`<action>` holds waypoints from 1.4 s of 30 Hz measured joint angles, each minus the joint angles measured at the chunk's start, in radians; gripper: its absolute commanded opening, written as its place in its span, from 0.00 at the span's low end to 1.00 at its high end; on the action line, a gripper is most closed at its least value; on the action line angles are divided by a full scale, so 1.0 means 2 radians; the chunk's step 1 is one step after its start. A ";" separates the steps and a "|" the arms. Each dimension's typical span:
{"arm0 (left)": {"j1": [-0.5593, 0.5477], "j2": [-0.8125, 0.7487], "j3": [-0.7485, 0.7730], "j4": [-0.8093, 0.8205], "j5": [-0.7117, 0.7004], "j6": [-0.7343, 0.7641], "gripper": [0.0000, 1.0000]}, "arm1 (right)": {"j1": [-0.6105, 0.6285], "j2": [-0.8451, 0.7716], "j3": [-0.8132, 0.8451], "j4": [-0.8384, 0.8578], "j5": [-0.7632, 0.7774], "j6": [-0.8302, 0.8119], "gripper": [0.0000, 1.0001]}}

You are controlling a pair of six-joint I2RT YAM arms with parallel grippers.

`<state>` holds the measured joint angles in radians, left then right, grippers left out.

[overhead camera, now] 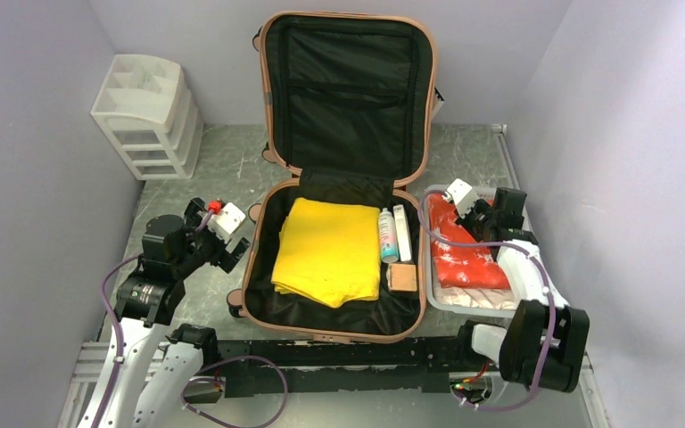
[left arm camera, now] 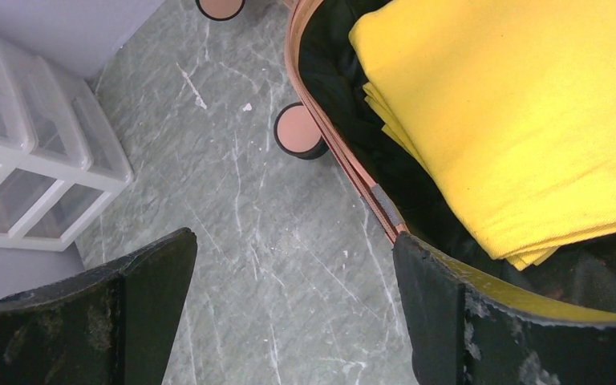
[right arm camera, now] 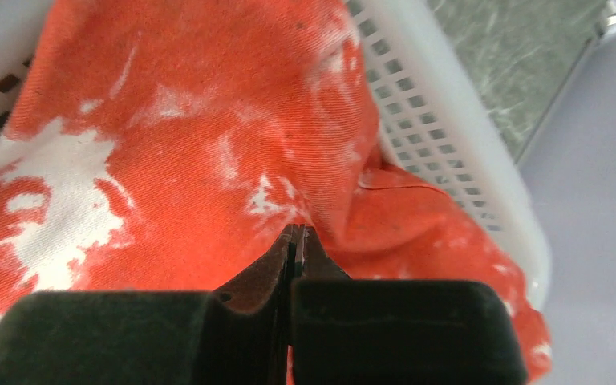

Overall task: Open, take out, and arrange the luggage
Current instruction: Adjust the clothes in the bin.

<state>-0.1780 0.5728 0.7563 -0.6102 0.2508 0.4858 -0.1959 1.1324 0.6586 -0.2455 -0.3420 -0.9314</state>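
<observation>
Hovering nearest, the left gripper (left arm camera: 293, 249) stood spread beside the luggage (overhead camera: 348, 98), which lay open mid-table with its lid upright. The right gripper (right arm camera: 295, 241), pressed together, met one red cloth (right arm camera: 168, 120) in one basket (right arm camera: 441, 136); whether it pinched fabric I could not tell. Opening looked done. One yellow cloth (overhead camera: 330, 250), one bottle (overhead camera: 387, 234), one tube (overhead camera: 401, 220) and one tan block (overhead camera: 401, 278) lay inside, yet to come out. One drawer unit (overhead camera: 147, 116) stood farthest.

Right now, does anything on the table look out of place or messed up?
Nothing spilled or broken. The yellow cloth lies slightly crooked in the open suitcase, and the red cloth sits folded fairly flat in the white basket.
</observation>
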 measured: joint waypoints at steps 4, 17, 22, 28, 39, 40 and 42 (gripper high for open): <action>0.000 0.000 0.000 0.000 0.001 0.000 0.97 | 0.000 0.040 -0.004 0.022 0.009 0.005 0.00; 0.000 0.000 0.000 0.000 0.003 0.000 0.97 | -0.001 0.106 0.034 0.055 0.028 0.044 0.00; 0.000 0.000 0.000 0.000 0.003 0.000 0.97 | -0.002 -0.005 -0.002 0.070 0.026 0.044 0.00; 0.003 0.000 0.000 0.000 0.003 0.000 0.97 | -0.002 0.100 0.033 0.084 0.025 0.048 0.00; 0.003 0.000 0.000 0.000 0.003 0.000 0.97 | -0.003 0.112 0.038 0.070 0.033 0.043 0.53; 0.003 0.000 0.000 0.000 0.003 0.000 0.97 | -0.004 0.094 0.044 0.043 0.032 0.037 0.60; 0.003 0.000 0.000 0.000 0.003 0.000 0.97 | -0.006 0.037 0.081 -0.068 0.028 -0.011 0.69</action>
<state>-0.1715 0.5728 0.7563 -0.6109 0.2577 0.4862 -0.2077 1.2072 0.8200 -0.3824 -0.2863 -0.9527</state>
